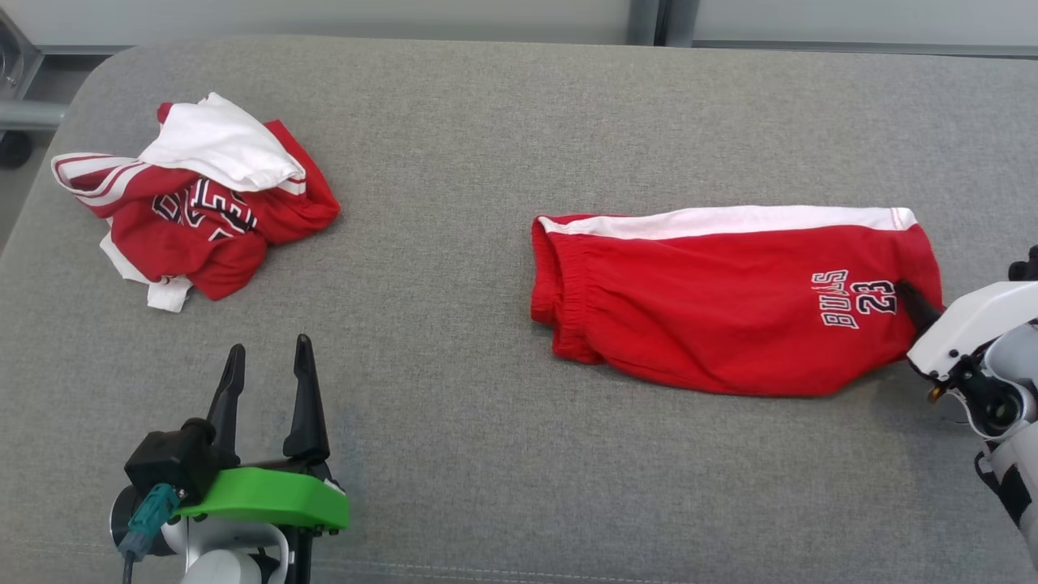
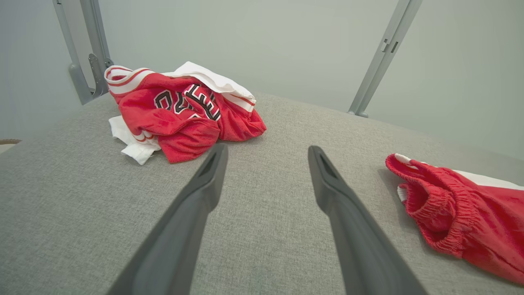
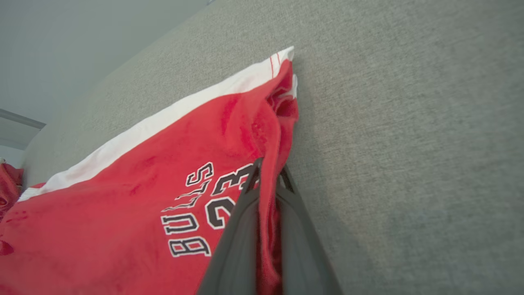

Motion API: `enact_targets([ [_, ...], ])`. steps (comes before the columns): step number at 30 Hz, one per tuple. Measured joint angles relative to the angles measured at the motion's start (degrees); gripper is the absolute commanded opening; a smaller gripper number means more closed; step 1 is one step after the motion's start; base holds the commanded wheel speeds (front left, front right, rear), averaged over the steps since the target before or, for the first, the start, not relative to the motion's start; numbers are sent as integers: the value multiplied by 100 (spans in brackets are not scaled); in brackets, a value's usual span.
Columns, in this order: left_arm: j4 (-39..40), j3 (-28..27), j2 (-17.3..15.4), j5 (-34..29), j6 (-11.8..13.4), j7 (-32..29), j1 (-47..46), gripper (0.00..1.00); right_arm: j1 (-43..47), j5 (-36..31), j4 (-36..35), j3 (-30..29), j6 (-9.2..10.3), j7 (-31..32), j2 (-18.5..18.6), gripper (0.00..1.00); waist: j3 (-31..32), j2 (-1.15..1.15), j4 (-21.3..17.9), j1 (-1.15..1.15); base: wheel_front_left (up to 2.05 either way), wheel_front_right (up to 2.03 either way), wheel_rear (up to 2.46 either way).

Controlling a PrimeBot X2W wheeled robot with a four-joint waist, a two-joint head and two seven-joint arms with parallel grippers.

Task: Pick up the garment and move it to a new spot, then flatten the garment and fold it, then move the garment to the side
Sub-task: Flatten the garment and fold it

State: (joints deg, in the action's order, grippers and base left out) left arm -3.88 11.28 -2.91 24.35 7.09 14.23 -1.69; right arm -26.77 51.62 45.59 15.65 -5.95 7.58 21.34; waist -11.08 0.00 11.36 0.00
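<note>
The garment [image 1: 730, 308] is a pair of red shorts with a white side stripe and "BULLS 23" lettering. It lies flat on the right half of the grey padded surface [image 1: 486, 454]. My right gripper [image 1: 904, 294] reaches in from the right edge. In the right wrist view, this gripper [image 3: 270, 170] is shut on a pinched fold of the garment [image 3: 123, 196] at its hem, beside the lettering. My left gripper [image 1: 268, 357] rests at the lower left, open and holding nothing. In the left wrist view the left gripper [image 2: 266, 157] points across bare fabric, with the garment's waistband [image 2: 442, 205] off to the right.
A crumpled red and white jersey [image 1: 203, 211] sits at the far left of the surface, just beyond my left fingers in the left wrist view [image 2: 184, 110]. Grey metal posts [image 2: 380, 57] and a pale wall stand behind the surface.
</note>
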Motion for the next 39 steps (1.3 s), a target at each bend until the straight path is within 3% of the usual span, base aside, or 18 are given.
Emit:
enact_targets([
  [9, 5, 4, 3, -16, 0, 0, 1, 100, -127, -90, 142, -90, -3, -51, 519, 0, 23, 0, -177, 0, 0, 0, 0],
  [13, 4, 35, 3, -16, 0, 1, 0, 100, -157, -166, 138, -31, -11, -46, 541, 0, 38, 0, -218, 0, 0, 0, 0],
  [20, -3, 110, 5, -15, 0, 1, -1, 100, -441, -147, -279, 263, -60, 60, 75, 0, 85, 0, -245, 0, 0, 0, 0],
  [32, -110, 242, 13, 1, 0, 1, -3, 100, -752, -282, -1047, 1172, -110, 520, -404, 0, 243, 0, -147, 0, 0, 0, 0],
  [39, -132, 374, 15, 19, -1, 1, -5, 100, -829, -285, -1112, 1579, -110, 837, -760, 0, 298, 0, 2, 0, 0, 0, 0],
])
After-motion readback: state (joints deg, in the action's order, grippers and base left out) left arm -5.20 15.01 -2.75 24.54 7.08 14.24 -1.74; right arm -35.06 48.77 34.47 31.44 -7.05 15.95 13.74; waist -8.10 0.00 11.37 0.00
